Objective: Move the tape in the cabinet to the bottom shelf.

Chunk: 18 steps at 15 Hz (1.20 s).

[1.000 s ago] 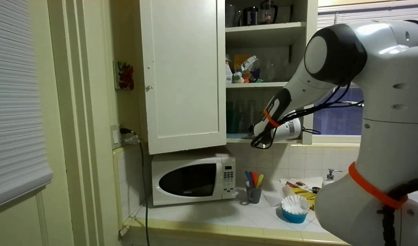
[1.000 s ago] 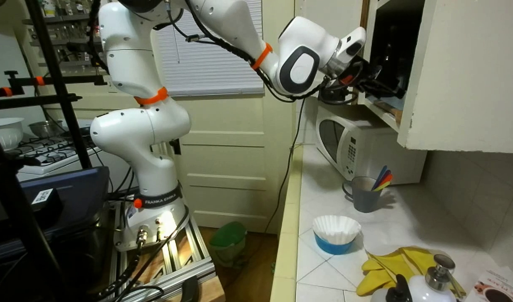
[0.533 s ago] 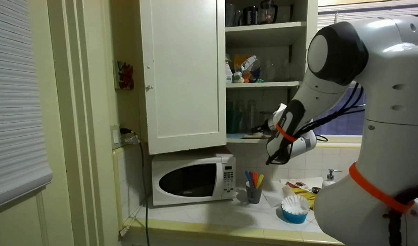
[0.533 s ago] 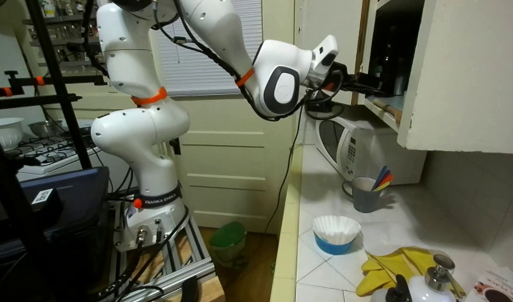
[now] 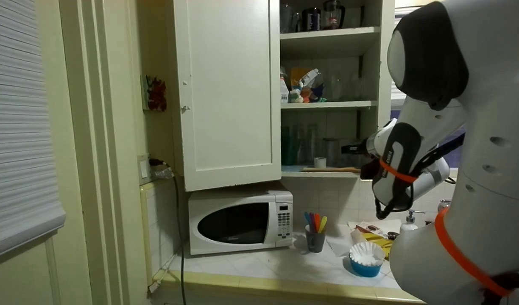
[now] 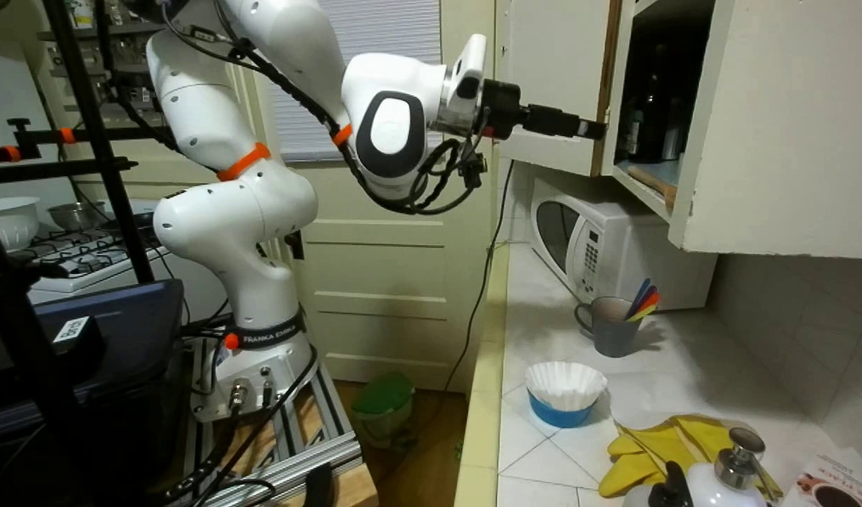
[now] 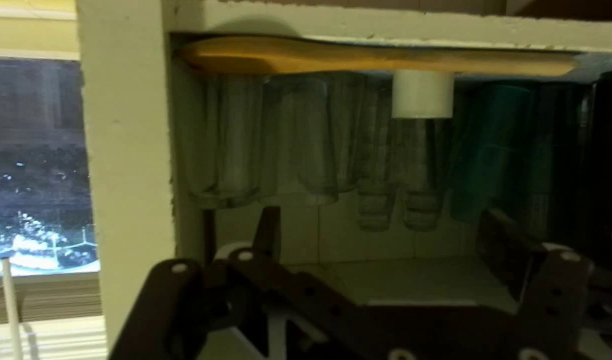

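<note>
The tape, a small white roll (image 5: 320,162), stands low in the open white cabinet (image 5: 230,84), at the bottom shelf (image 5: 291,174). It also shows in the upside-down wrist view (image 7: 422,95), against the wooden board (image 7: 306,57); I cannot tell whether it rests on the board or behind it. In an exterior view, the cabinet frame (image 6: 698,141) shows but the tape does not. My gripper (image 7: 381,225) is open and empty. In both exterior views the gripper (image 5: 352,149) (image 6: 591,129) is outside the cabinet, apart from the tape, at about shelf height.
Clear glasses (image 7: 296,140) and a teal cup (image 7: 501,145) stand on the bottom shelf behind the tape. Bags (image 5: 304,87) sit on the shelf above. The microwave (image 5: 240,222), a grey mug (image 5: 314,239) and a blue bowl (image 5: 365,269) stand on the counter below.
My gripper has drawn back out of the cabinet, away from the shelf. The white tape roll and wooden board, hidden behind the gripper earlier, now show on the bottom shelf.
</note>
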Each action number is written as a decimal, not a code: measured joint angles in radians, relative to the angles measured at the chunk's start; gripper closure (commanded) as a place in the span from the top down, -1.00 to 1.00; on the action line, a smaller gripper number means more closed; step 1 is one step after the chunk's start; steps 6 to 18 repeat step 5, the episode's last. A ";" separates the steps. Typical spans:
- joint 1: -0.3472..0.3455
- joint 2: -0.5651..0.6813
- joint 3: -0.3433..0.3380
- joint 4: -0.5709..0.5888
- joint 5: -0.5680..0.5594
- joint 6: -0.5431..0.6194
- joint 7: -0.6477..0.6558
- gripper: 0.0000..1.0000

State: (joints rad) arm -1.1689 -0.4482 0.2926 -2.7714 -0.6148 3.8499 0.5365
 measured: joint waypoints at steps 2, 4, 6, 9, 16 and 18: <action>-0.006 -0.067 -0.088 0.012 -0.128 -0.006 0.113 1.00; 0.000 -0.120 -0.196 0.023 -0.275 -0.008 0.250 1.00; 0.011 -0.144 -0.257 0.023 -0.350 -0.019 0.316 1.00; 0.011 -0.144 -0.257 0.023 -0.350 -0.019 0.316 1.00; 0.011 -0.144 -0.257 0.023 -0.350 -0.019 0.316 1.00; 0.011 -0.144 -0.257 0.023 -0.350 -0.019 0.316 1.00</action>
